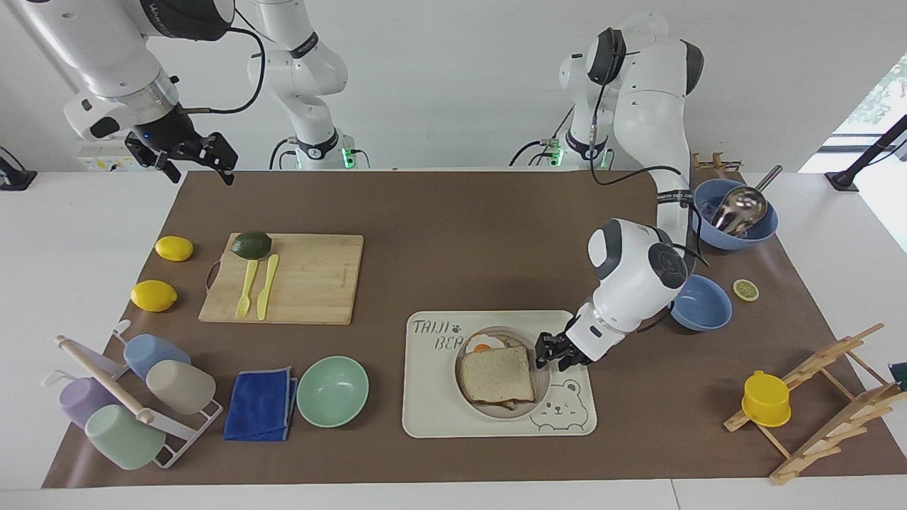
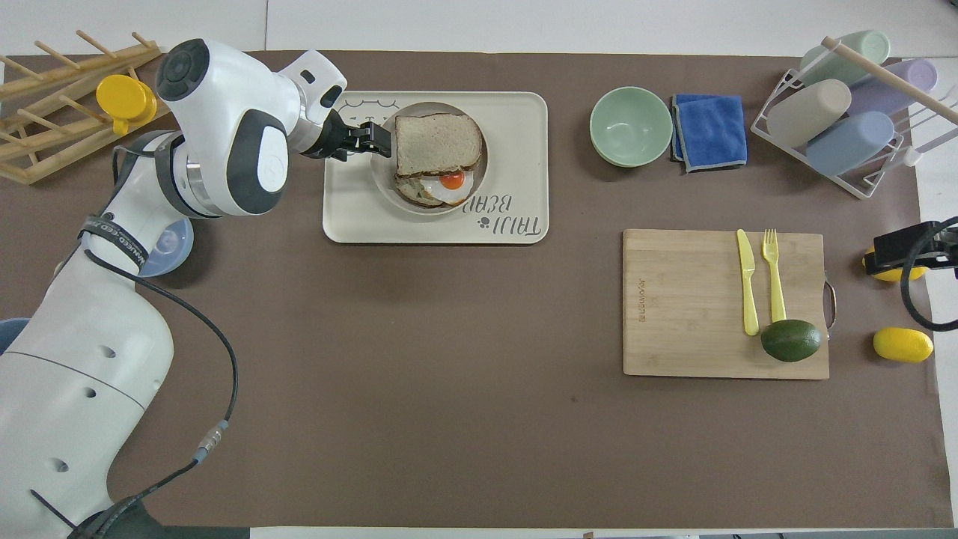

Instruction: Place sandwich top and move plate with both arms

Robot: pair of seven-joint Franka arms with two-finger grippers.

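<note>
Left gripper [image 1: 551, 352], grip state unreadable, sits at the plate [image 1: 544, 386] rim, sandwich top [image 1: 497, 375] at its 8 o'clock in facing view; right gripper [image 1: 190, 157] waits, well apart.

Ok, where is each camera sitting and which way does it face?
Facing view: high across the table, looking at the robots; the left arm shows whole, the right only in part, left gripper at the plate, right gripper waiting raised.
Overhead view: high above the robots' end, looking forward and down; the left arm shows, the right gripper only at the edge.
Both show the sandwich top and tray, half a turn apart.
</note>
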